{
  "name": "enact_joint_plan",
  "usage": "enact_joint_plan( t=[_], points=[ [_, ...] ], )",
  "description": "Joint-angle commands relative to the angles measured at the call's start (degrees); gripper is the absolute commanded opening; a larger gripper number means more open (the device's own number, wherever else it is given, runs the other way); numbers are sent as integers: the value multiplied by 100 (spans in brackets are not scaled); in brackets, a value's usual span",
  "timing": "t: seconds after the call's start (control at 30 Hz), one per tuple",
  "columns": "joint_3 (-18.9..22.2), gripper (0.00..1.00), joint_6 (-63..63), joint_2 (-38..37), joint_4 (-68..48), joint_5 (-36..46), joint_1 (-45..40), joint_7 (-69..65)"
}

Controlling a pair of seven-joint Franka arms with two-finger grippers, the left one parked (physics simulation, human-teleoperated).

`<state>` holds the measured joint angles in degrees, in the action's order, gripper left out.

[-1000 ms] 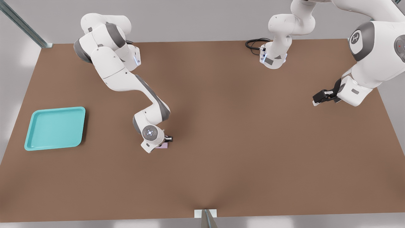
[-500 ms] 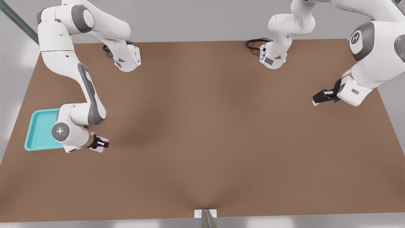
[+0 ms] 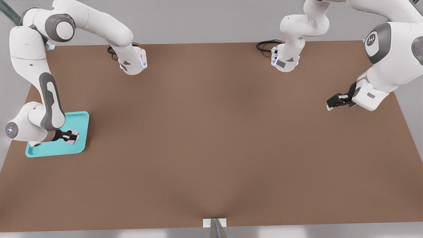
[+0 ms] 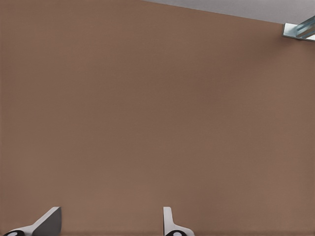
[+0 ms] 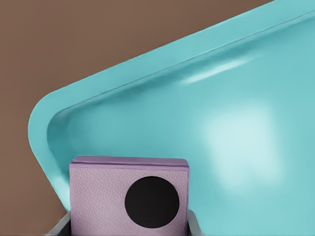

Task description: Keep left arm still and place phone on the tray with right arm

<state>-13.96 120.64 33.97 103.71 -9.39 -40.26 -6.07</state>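
The turquoise tray (image 3: 79, 124) lies near the front view's left edge of the brown table. My right arm reaches over it, and its gripper (image 3: 70, 136) is shut on the pale pink phone (image 3: 72, 137), held above the tray's near right part. In the right wrist view the phone (image 5: 106, 191) fills the lower middle with one black round lens showing, a grey fingertip (image 5: 63, 223) at each side, and the tray's rounded corner (image 5: 44, 123) behind it. Whether the phone touches the tray floor I cannot tell.
The parked arm's gripper (image 3: 337, 100) hangs over the table at the front view's right. Black cables (image 3: 266, 45) lie by that arm's base at the far edge. A metal bracket (image 3: 214, 224) sits at the near edge.
My right arm has swung toward the front view's left, carrying the phone from the table's middle-left to over the tray. The parked arm is unchanged.
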Motion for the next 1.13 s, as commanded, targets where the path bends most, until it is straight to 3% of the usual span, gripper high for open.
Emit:
enact_joint_plan(
  t=[0.0,0.03,0.13,0.2,0.23,0.3,0.33,0.4,0.43,0.47,0.5,0.53,0.57,0.6,0.63,0.67,0.73,0.87,1.1],
  points=[
    [-1,87,39,110,-9,-19,-35,-2241],
    [-1,100,30,128,-17,-10,-70,-2214],
    [-36,100,-75,57,-299,-10,-26,-2214],
    [-572,100,-1041,-110,-1431,-10,18,-1819],
    [-1037,100,-1560,-188,-2064,-141,140,-1328],
    [-2073,100,-1990,-593,-2223,-783,422,15],
    [-2908,100,-2272,-611,-2425,-1047,431,991],
    [-4175,100,-2475,-655,-2382,-1249,404,1906],
    [-4676,100,-2536,-707,-2382,-1338,343,1943],
    [-4791,100,-2781,-864,-2417,-1294,326,1908],
    [-4109,100,-4054,-1323,-3433,-1013,1219,1864],
    [-2606,100,-4918,-1541,-4227,-486,2364,1671],
    [-1374,100,-4480,-2376,-3491,156,2751,1284],
    [-496,100,-4005,-2843,-2769,402,3198,968],
    [709,100,-3917,-3045,-2479,692,3920,836],
    [1123,100,-3557,-3335,-2005,737,4237,836],
    [1484,100,-2924,-3230,-1555,824,4254,397],
    [1431,100,-3213,-2228,-2426,780,4413,405],
    [1449,100,-2545,-2175,-2039,772,4430,405]
  ],
)
